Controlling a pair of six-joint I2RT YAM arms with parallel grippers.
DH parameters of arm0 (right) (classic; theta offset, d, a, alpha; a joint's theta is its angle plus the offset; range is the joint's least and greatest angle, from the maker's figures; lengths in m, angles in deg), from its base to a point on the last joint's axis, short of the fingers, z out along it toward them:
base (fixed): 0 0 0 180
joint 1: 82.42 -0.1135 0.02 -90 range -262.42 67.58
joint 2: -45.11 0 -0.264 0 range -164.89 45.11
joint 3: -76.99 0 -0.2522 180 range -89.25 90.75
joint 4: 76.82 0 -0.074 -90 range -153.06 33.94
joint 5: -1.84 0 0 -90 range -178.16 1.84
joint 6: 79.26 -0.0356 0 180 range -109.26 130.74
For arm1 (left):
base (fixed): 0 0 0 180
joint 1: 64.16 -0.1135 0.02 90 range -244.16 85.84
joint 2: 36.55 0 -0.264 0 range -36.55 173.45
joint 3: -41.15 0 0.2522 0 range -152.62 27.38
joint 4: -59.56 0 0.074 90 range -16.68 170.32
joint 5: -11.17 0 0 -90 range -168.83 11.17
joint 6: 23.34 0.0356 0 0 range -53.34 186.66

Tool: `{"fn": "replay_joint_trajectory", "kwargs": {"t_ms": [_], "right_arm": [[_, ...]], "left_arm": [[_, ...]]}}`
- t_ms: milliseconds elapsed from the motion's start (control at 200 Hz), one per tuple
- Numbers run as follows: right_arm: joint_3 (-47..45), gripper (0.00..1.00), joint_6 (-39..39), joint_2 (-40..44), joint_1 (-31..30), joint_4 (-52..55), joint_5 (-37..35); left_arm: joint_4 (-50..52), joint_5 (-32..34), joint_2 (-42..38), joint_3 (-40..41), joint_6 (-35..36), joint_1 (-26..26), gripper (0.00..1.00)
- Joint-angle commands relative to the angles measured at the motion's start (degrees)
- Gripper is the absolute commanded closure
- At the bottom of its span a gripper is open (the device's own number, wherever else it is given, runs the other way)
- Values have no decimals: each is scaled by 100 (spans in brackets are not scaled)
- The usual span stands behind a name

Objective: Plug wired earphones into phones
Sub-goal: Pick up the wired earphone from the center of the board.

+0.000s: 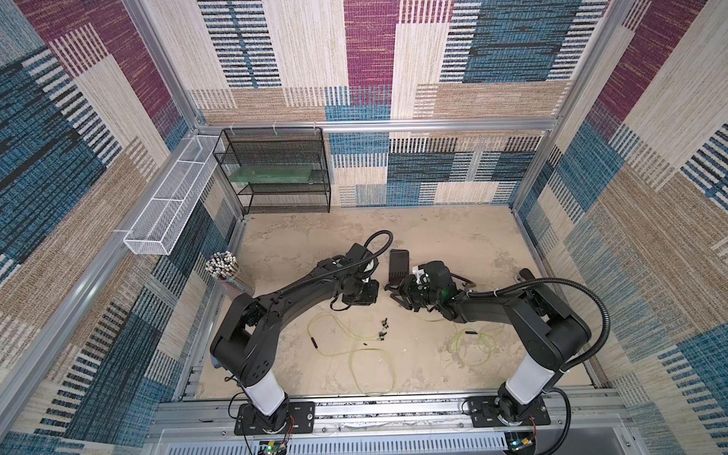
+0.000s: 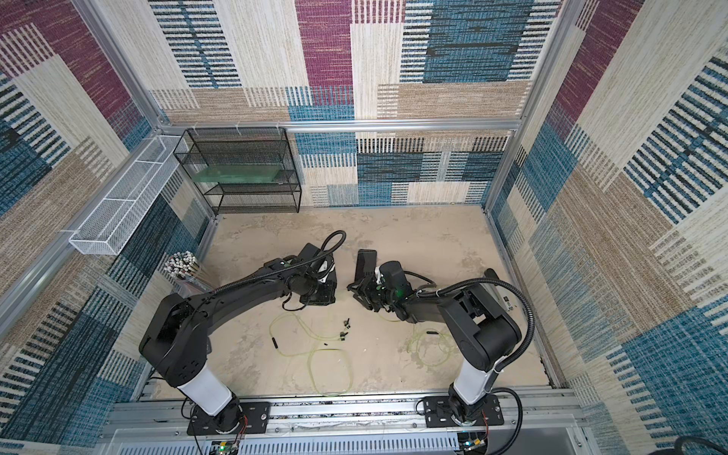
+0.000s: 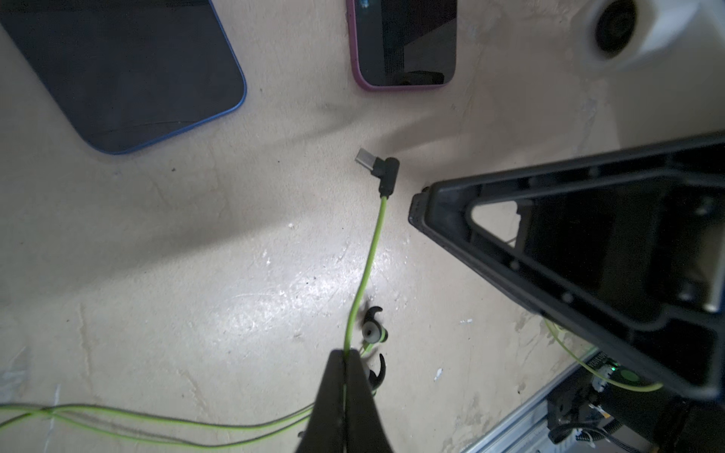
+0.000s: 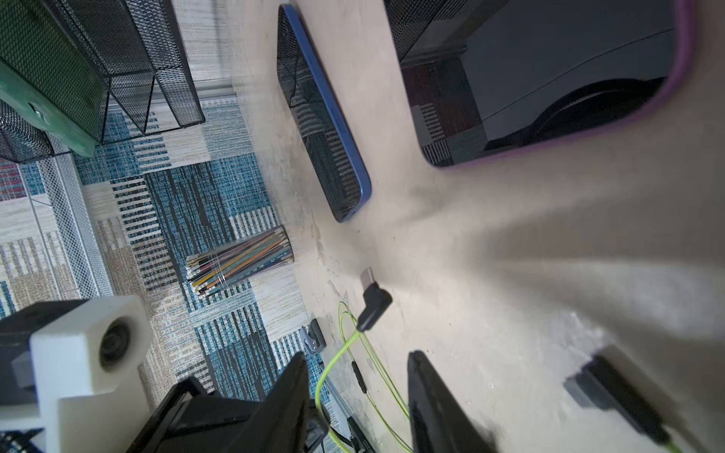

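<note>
In the left wrist view my left gripper point(image 3: 345, 356) is shut on the thin yellow-green cable of one set of wired earphones point(image 3: 370, 255). Its angled black plug point(image 3: 382, 168) hangs free above the table, metal tip aimed between two phones. One phone has a blue rim point(image 3: 117, 70), the other a purple rim point(image 3: 408, 43); both lie flat. My right gripper point(image 4: 359, 355) stands open just short of that plug point(image 4: 372, 304), touching nothing. Two earbuds point(image 3: 372, 331) lie under the left jaws. The second earphones set point(image 1: 472, 344) lies in loops on the table.
A cup of pencils point(image 1: 222, 268) stands at the left wall, with a grey-blue hole punch point(image 4: 314, 338) near it. A black mesh shelf point(image 1: 275, 169) fills the back left corner. A white mesh tray point(image 1: 169, 201) hangs on the left wall. Cable loops point(image 1: 354, 346) cover the front middle.
</note>
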State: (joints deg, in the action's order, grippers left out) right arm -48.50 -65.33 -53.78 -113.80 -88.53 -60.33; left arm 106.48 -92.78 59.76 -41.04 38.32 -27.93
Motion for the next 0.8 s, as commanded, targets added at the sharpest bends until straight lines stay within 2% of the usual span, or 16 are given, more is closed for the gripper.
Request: {"fn": "replay_joint_trajectory", "kwargs": {"t_ms": [0, 165, 295, 386, 526, 731, 791], "right_arm": [[61, 59, -168, -123, -25, -450, -74], [162, 62, -162, -272, -30, -459, -168], [232, 73, -153, -319, -30, -460, -199], [292, 74, -27, -277, -34, -244, -256], [252, 90, 90, -165, 19, -100, -314], [296, 94, 337, -79, 85, -2, -232], [334, 95, 507, -51, 114, 79, -163]], "left_arm": [[-156, -120, -71, 21, -102, -4, 100], [-197, -143, -105, 66, -137, -2, 100], [-214, -156, -125, 101, -154, -2, 100], [-227, -127, -141, 119, -169, -2, 100], [-345, -193, -199, 187, -245, -2, 100], [-780, -378, -515, 476, -479, -2, 100], [-919, -402, -659, 587, -563, -2, 82]]}}
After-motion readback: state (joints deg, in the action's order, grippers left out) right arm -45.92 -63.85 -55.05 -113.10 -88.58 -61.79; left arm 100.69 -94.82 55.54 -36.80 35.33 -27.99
